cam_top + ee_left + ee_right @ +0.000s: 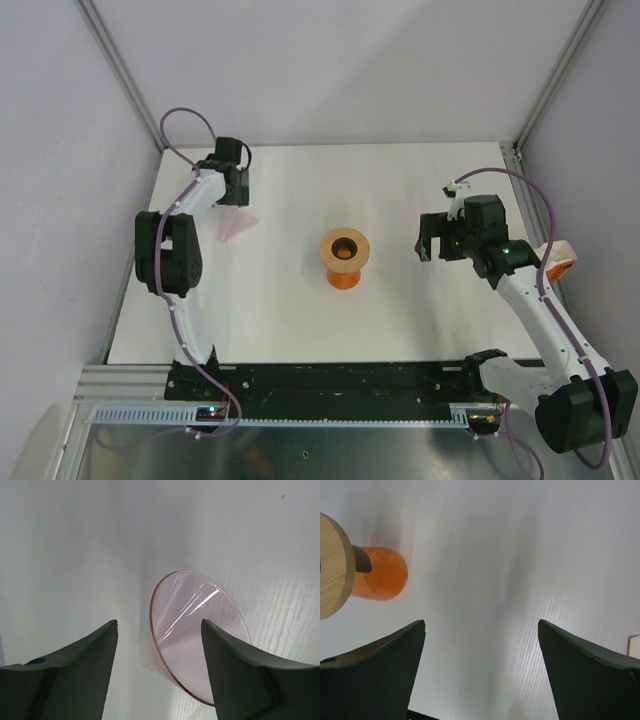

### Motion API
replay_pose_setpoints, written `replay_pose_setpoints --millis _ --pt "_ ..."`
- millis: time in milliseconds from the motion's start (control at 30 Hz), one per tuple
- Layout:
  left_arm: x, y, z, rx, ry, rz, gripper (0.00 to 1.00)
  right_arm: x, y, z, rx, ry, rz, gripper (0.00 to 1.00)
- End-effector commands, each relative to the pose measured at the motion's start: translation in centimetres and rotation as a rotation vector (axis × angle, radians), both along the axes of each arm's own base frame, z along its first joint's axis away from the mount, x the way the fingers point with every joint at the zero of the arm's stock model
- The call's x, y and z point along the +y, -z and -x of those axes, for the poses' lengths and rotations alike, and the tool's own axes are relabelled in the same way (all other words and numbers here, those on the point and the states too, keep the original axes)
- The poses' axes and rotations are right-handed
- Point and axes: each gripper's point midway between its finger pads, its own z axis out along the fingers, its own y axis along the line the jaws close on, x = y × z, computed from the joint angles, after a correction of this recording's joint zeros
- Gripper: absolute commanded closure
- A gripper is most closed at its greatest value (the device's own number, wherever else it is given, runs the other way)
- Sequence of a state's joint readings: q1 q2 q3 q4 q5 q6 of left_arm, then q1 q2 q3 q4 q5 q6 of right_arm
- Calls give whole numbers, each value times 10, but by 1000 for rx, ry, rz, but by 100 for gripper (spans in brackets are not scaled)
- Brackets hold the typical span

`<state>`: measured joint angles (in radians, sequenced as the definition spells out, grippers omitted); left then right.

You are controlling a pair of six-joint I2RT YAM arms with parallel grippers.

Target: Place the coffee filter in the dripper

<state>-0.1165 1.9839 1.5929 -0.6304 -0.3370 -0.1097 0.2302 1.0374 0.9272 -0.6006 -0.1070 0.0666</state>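
Note:
The coffee filter [238, 226] is a pale-pink paper cone lying on the white table at the far left. In the left wrist view the filter [195, 630] shows its round open edge. My left gripper [236, 205] is open just above it; in its wrist view the gripper [159, 626] straddles the filter's near edge, and the right finger [240, 670] overlaps it. I cannot tell whether they touch. The orange dripper [345, 256] stands upright at the table's middle. My right gripper [428, 245] is open and empty to the right of the dripper [379, 575], also shown in its wrist view [481, 622].
A white-and-orange packet [557, 257] sits at the table's right edge behind my right arm, its corner showing in the right wrist view [635, 646]. Purple walls and metal frame posts enclose the table. The arm bases stand along the near edge.

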Motion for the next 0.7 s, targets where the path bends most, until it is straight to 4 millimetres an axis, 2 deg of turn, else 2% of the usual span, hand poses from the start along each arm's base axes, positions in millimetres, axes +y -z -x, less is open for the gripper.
replay_pose_setpoints --millis 0,167,467,667 --pt "1 -20 7 -49 22 -3 31 1 -8 -3 -43 -9 -17 1" --pt "6 -16 35 -15 42 5 39 1 -10 -5 -47 -10 -27 1" --pt "16 -25 68 11 129 -59 63 0 -11 -5 -44 -9 -51 1" --pt "29 -26 79 12 164 -141 81 1 -11 -5 -40 -12 -64 1"
